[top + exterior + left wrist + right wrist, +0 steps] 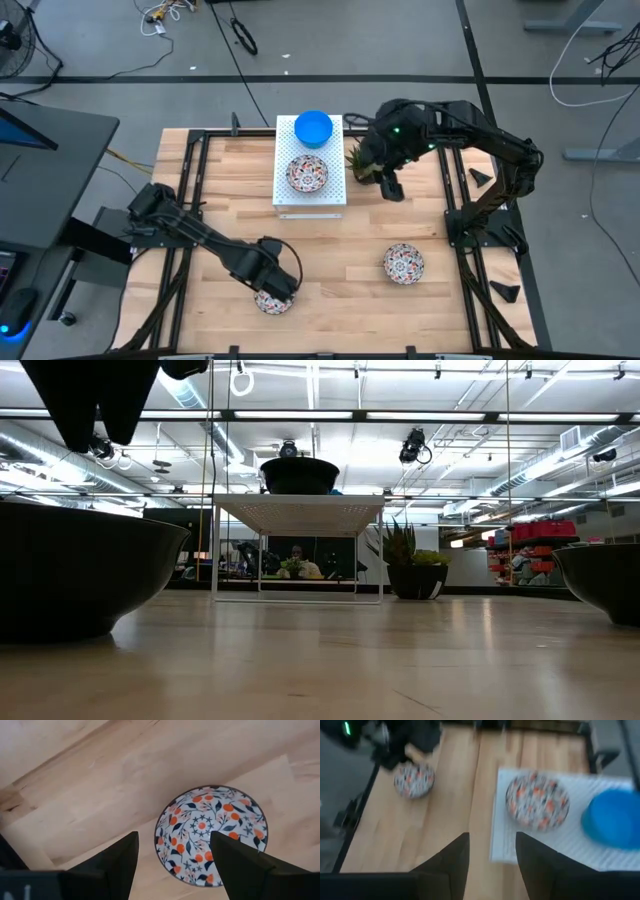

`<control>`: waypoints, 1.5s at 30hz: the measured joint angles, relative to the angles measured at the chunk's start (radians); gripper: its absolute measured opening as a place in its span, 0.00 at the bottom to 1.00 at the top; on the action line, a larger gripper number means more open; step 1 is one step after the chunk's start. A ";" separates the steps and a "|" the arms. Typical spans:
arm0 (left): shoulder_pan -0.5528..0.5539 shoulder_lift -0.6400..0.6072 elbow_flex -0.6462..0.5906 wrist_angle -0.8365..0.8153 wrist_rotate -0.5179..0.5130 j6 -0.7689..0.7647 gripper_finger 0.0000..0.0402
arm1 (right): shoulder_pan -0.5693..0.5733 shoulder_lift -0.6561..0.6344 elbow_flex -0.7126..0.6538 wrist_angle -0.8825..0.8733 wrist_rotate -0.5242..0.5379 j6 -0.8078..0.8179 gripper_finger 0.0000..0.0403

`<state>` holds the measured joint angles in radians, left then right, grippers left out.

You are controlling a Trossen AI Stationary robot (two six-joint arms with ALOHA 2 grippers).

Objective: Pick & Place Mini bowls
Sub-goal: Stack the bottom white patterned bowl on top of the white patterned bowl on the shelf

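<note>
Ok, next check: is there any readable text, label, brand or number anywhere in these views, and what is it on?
None can be read.
Floral bowl, blue bowl, white perforated box: no lettering visible.
Red shelving in the room behind the table: any markings are too small to read.

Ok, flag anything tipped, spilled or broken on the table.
Nothing stands out. The patterned bowls on the table and the two bowls on the white box sit upright; nothing spilled.
</note>
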<state>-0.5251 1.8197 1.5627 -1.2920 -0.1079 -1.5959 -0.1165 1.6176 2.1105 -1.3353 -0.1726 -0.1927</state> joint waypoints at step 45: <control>-0.074 0.029 -0.203 0.187 0.091 -0.111 0.63 | 0.000 0.000 0.000 0.844 0.000 0.000 0.40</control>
<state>-0.5993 1.8484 1.3601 -1.1055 -0.0172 -1.7071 -0.1169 1.6176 2.1105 -0.4911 -0.1724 -0.1925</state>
